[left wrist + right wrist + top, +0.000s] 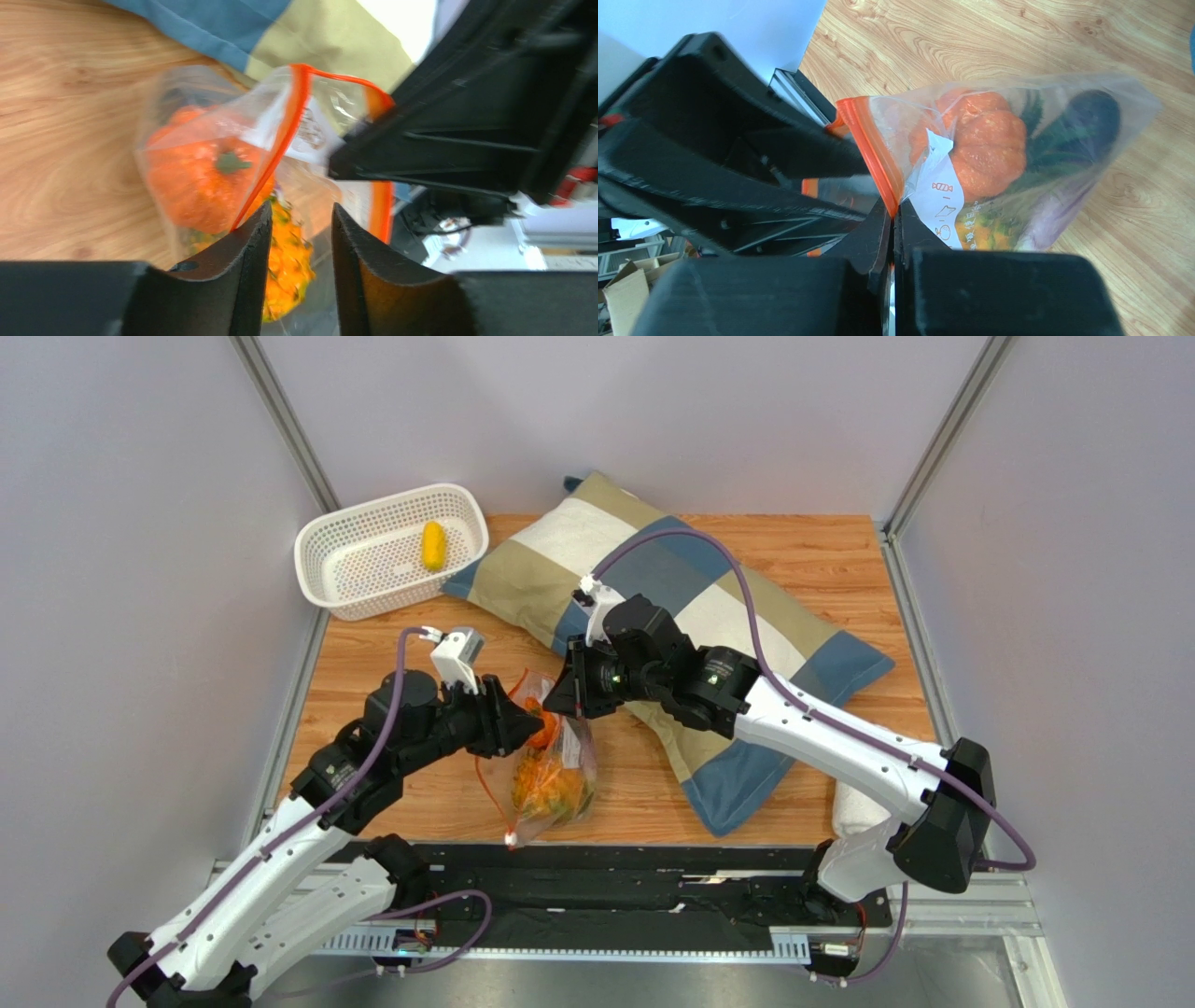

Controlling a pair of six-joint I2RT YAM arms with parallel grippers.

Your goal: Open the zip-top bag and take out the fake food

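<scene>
The clear zip-top bag (551, 763) with its orange-red strip hangs between my two grippers just above the wooden table. Its mouth is parted. Inside are fake food pieces: an orange round one (983, 147), an orange pineapple (288, 266) and a purple eggplant (1088, 119). My right gripper (892, 210) is shut on one side of the orange strip (875, 150). My left gripper (300, 213) is open at the bag's mouth, one fingertip against the other strip side (274, 154). Both grippers also show in the top view, the left (526, 728) and the right (568, 703).
A white perforated basket (368, 515) at the back left holds a yellow piece (434, 546). A blue, tan and white patchwork pillow (673, 602) lies under and behind my right arm. Grey walls close the table's sides and back.
</scene>
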